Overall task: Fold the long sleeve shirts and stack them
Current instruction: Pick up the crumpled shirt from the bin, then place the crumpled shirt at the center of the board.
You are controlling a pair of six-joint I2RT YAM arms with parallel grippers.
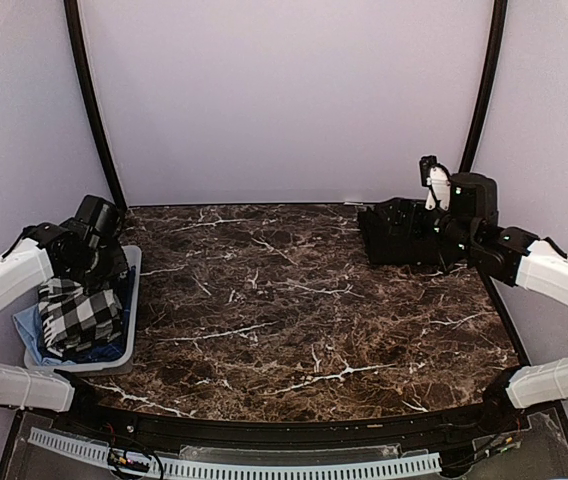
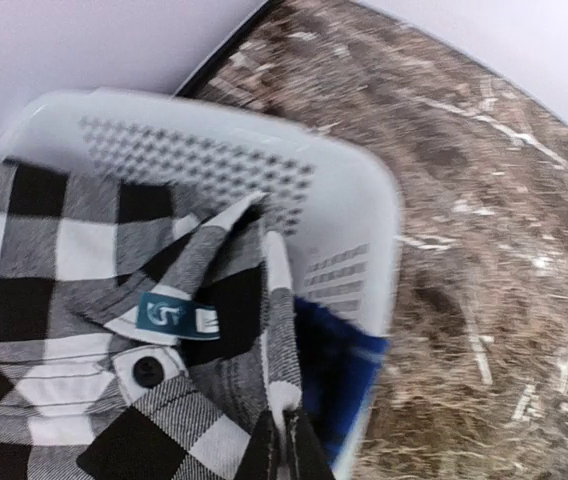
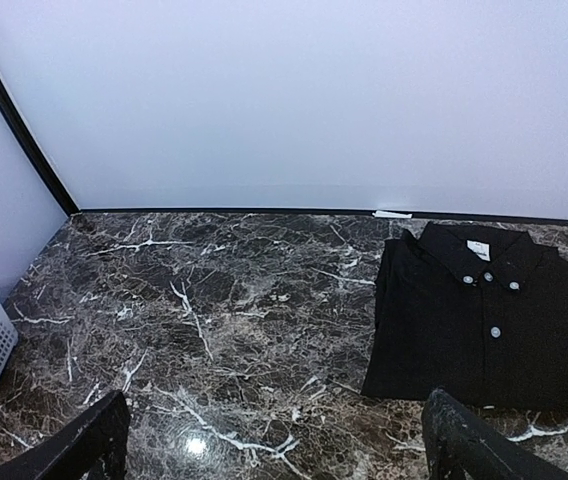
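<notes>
Checked shirt (image 2: 64,260) crumpled (black shirt (image 3: 474,320) folded)

The left arm (image 1: 4,285) and right arm (image 1: 564,275) have smooth white casings with black joints and black wrists; the right one's fingers (image 3: 469,445) are matte black.

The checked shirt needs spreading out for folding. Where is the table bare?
The marble table is bare across its middle and near edge, between the white basket on the left and the folded black shirt at the far right. Only those two spots are crowded.
</notes>
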